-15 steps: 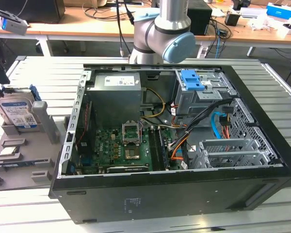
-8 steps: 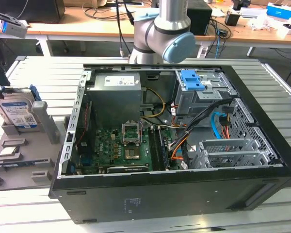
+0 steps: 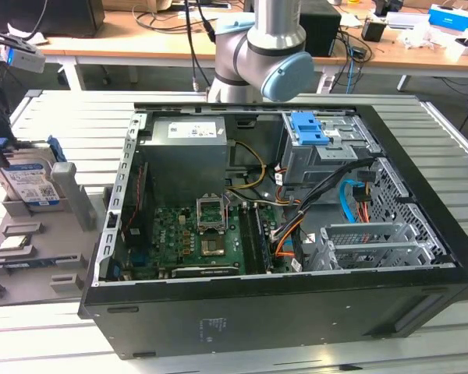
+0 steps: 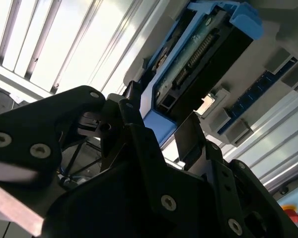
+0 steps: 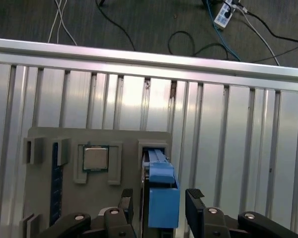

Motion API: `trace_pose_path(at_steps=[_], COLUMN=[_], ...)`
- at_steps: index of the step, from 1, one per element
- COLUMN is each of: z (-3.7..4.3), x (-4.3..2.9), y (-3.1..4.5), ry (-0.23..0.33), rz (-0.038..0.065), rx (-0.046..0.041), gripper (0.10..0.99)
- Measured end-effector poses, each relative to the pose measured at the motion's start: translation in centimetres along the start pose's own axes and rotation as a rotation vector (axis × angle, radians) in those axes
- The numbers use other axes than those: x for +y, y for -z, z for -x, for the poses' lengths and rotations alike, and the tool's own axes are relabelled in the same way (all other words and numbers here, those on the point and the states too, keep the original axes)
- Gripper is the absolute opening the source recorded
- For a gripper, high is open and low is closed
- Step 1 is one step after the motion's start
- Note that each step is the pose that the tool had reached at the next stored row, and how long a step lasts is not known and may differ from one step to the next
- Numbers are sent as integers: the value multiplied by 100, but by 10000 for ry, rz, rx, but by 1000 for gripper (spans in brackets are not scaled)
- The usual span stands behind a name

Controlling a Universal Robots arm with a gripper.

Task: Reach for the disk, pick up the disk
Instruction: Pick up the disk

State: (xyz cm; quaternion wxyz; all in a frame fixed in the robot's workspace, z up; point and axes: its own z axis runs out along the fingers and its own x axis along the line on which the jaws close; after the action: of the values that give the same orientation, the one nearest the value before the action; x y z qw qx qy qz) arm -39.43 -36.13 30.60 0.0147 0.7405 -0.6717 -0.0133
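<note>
- The jaws are open, one on each side of the hard disk [image 5: 163, 196], and seem not to touch it.
- It stands on edge between them, in the grey holder [image 5: 44, 141].
- I would keep it centred and close evenly on its flat faces.

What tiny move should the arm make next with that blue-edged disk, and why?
Probably close the tool: its fingers stand open on either side of the upright disk in the grey holder, small gaps showing, not yet gripping.
</note>
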Motion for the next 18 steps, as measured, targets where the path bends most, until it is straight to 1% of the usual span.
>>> trace_pose_path(at_steps=[5,6,11,12,14,15,18], z=[0,0,0,0,1,0,0], x=[-5,-6,-6,-6,-6,-6,-6], y=[-141,-154,-158,-158,-159,-159,-159], ry=[1,1,1,2,1,1,2], rz=[3,3,3,3,4,2,3], rx=[0,0,0,0,-2,0,0], gripper=[541,541,541,529,396,373,373])
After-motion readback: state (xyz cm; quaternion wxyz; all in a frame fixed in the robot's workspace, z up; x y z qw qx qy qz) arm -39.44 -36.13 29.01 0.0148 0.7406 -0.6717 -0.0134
